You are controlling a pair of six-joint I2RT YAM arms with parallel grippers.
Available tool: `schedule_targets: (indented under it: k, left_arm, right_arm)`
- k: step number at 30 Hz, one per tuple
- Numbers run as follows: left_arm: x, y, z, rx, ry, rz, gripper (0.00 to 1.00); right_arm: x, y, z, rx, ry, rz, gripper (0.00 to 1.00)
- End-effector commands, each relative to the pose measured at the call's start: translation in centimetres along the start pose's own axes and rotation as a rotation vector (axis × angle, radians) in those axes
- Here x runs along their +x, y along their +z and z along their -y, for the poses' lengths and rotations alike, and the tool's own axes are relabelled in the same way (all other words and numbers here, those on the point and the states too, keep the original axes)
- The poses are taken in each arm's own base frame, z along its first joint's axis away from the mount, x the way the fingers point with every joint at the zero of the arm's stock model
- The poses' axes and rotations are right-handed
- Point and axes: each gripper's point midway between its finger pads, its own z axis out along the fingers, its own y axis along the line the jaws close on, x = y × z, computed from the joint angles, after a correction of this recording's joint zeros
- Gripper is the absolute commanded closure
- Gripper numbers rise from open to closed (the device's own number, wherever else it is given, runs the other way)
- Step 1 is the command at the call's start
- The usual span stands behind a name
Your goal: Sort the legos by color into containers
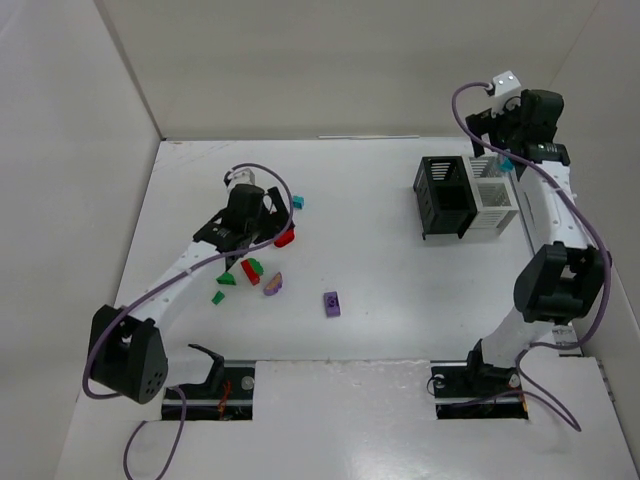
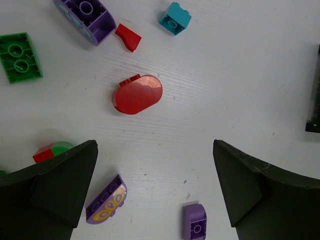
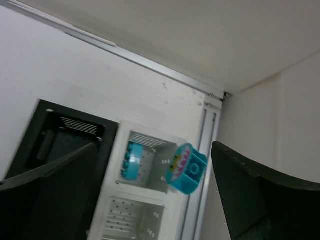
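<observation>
Lego (image 3: 186, 169) in teal rests loose below the right tool's (image 3: 153, 150) wide jaws. It has landed on the white bin's rim. Left tool (image 2: 155, 145) gapes empty.

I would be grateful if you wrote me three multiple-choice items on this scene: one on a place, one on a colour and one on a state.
1. What lies on the table just ahead of the gap of the left claw?
A. a yellow brick
B. a red oval brick
C. a blue cup

2. What colour is the brick lying inside the white container?
A. teal
B. red
C. green

3. How is the right claw?
A. shut on a purple brick
B. shut on nothing
C. open

Answers:
1 B: the left wrist view shows it centred ahead of the fingers.
2 A: the right wrist view shows it teal against the white wall.
3 C: its fingers stand far apart, clear of the teal round piece below them.
</observation>
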Motion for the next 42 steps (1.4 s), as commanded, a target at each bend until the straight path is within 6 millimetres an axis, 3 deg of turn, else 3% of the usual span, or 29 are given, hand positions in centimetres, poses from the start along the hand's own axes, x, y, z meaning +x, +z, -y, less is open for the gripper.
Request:
schedule_targets:
  k: [1, 3, 7, 9, 11, 13, 15, 18, 24, 28, 33, 37, 42]
  left_arm:
    - [-0.7, -1.7, -0.4, 0.008, -0.049, 0.039, 0.01]
    - [-0.8, -2.1, -0.4, 0.016, -0.051, 0.048, 0.01]
    - [-0.9, -1.9, -0.4, 0.025, -0.032, 0.06, 0.01]
    - [-0.9, -1.9, -0.4, 0.025, -0.032, 0.06, 0.01]
    - [-0.4, -1.2, -0.5, 0.021, -0.007, 0.039, 0.01]
    - [-0.5, -0.8, -0.3, 0.024, -0.008, 0.042, 0.01]
    - [-0.5, -0.5, -0.3, 0.024, 0.001, 0.043, 0.01]
    - [-0.1, 0.1, -0.9, 0.007, -0.002, 0.033, 0.01]
    - [0.2, 0.4, -0.9, 0.017, -0.002, 0.031, 0.01]
    - [0.2, 0.4, -0.9, 0.017, -0.012, 0.031, 0.01]
    - [0.4, 0.2, -1.0, 0.018, -0.012, 0.032, 0.01]
    - [-0.2, -0.3, -0.9, 0.023, -0.015, 0.053, 0.01]
    - [-0.1, -0.3, -1.2, 0.009, -0.014, 0.052, 0.01]
  right_arm:
    - [0.0, -1.4, 2.0, 0.082, 0.0, -0.02, 0.0]
    - [1.9, -0.9, 2.6, 0.058, 0.033, -0.05, 0.0]
    - [4.1, -2.3, 7.0, 0.09, 0.094, -0.054, 0.0]
    - [6.1, -2.0, 8.5, 0.103, 0.125, -0.105, 0.0]
    - [7.7, -1.7, 8.8, 0.049, 0.178, -0.137, 0.0]
    - [7.8, 0.3, 7.3, -0.062, 0.181, -0.101, 0.0]
    - [6.0, 1.5, 5.8, -0.182, 0.169, 0.016, 0.0]
    - [4.4, 1.9, 5.6, -0.207, 0.163, 0.104, 0.0]
    - [3.6, 2.1, 4.8, -0.268, 0.199, 0.137, 0.0]
    - [4.1, 2.9, 3.9, -0.297, 0.261, 0.116, 0.0]
    - [4.8, 3.1, 4.9, -0.234, 0.271, 0.082, 0.0]
    - [6.8, 3.5, 5.8, -0.15, 0.313, -0.002, 0.0]
    - [6.6, 4.4, 4.8, -0.166, 0.343, 0.013, 0.0]
